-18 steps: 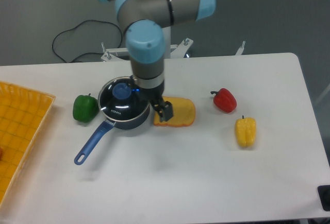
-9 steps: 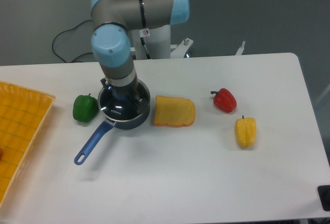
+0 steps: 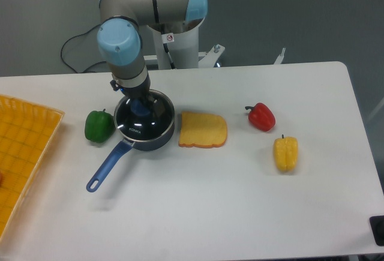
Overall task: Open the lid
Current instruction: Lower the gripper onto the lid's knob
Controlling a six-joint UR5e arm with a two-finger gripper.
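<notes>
White surface [image 3: 240,213], landmark is the dark blue saucepan [image 3: 144,126]: its long blue handle [image 3: 108,165] runs toward the near left. Yellow pepper [image 3: 286,153] lies well to the right of the saucepan, nearer the camera; yellow sponge-like slab [image 3: 203,130] just beside the saucepan on the right; red pepper [image 3: 261,116] further right past the slab. Green pepper [image 3: 99,125] just left of the saucepan, and the orange tray [image 3: 24,147] sits well apart at the left edge. The lid [image 3: 143,124] sits flat on the saucepan, closed, white lettering visible near its front, blue knob [image 3: 140,106] toward the back. End effector [image 3: 135,96] hangs right over the knob, at the saucepan's far rim; fingers partly hidden by the wrist, cannot tell if open or closed. Arm base and black cable [image 3: 78,48] behind the saucepan.
</notes>
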